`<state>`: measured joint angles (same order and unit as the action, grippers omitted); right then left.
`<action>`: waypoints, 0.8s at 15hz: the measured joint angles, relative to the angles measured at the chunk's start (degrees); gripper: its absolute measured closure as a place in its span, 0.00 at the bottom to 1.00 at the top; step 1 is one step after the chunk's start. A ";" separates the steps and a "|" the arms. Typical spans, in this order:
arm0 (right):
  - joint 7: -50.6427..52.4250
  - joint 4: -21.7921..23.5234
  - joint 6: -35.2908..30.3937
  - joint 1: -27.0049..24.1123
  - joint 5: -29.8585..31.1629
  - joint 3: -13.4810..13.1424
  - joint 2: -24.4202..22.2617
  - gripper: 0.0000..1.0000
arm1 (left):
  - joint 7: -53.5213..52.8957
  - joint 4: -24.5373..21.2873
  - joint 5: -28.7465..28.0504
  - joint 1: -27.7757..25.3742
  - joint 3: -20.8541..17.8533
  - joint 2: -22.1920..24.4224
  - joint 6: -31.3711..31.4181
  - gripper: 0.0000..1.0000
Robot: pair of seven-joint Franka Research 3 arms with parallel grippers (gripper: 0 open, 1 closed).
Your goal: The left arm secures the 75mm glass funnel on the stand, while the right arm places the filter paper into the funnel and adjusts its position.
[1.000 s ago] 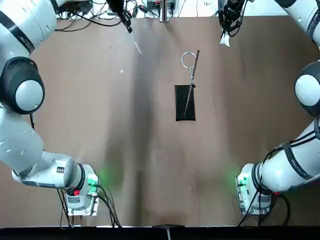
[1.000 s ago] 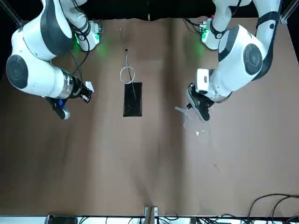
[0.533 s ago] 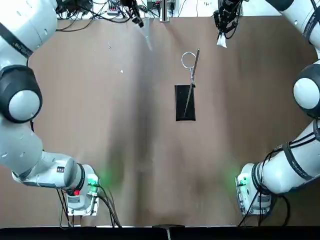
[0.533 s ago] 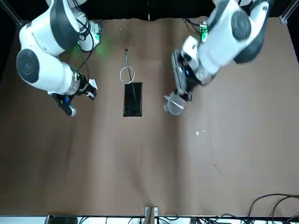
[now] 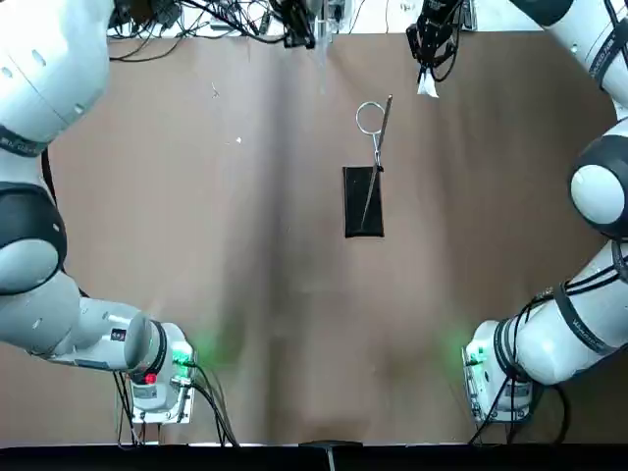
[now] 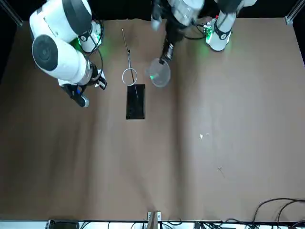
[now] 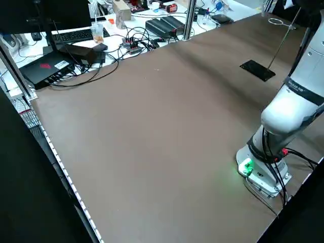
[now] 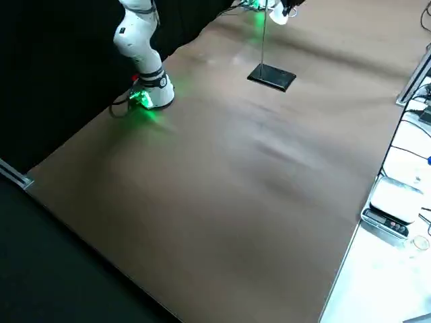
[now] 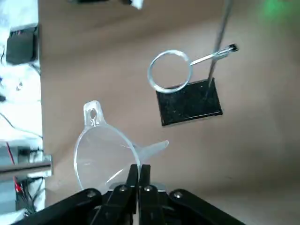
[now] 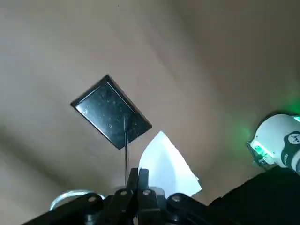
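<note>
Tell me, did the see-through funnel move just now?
Yes. In the front view the funnel, held by the left gripper, has travelled toward the stand and now hangs beside its ring.

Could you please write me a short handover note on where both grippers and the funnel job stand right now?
Left gripper: fingers shut on the glass funnel, held in the air beside the stand, not yet over the ring.
Right gripper: fingers shut on the filter paper, held in the air on the stand's other side.
Stand: upright near the table's middle, ring empty.
Done: both items picked up.
Left: seat the funnel in the ring and steady it, then put the paper into the funnel and adjust it.
</note>
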<state>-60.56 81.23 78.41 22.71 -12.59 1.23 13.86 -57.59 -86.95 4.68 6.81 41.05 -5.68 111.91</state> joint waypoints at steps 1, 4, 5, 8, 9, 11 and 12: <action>-0.10 -0.82 -1.01 -0.02 0.00 -0.09 -0.01 0.99 | -0.83 -0.06 -1.12 0.22 1.34 0.04 1.07 0.97; -0.16 -2.04 -3.46 -0.44 0.02 -0.73 -0.01 0.99 | -4.42 -0.34 -2.62 0.77 2.95 -0.05 5.44 0.97; -0.16 -2.06 -3.92 -0.61 0.02 -0.96 0.00 0.99 | -5.68 -0.39 -2.84 1.11 3.18 -0.13 6.43 0.97; -0.16 -2.06 -4.93 -1.22 0.02 -1.31 0.03 0.99 | -6.30 -0.54 -5.97 3.33 3.38 -0.32 9.91 0.97; -0.16 -2.06 -5.25 -1.30 0.02 -1.33 0.03 0.99 | -6.29 -0.59 -6.79 4.36 3.41 -0.39 10.99 0.97; -0.16 -2.06 -5.57 -1.33 0.02 -1.33 0.04 0.99 | -5.66 -0.88 -8.14 6.38 3.44 -0.57 12.03 0.97; -0.17 -2.06 -5.57 -1.33 0.03 -1.34 0.04 0.99 | -5.00 -1.07 -9.42 7.22 3.44 -0.83 12.48 0.97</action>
<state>-60.73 79.17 72.84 21.38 -12.56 -0.10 13.90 -62.59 -88.02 -4.74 14.04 44.49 -6.51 124.39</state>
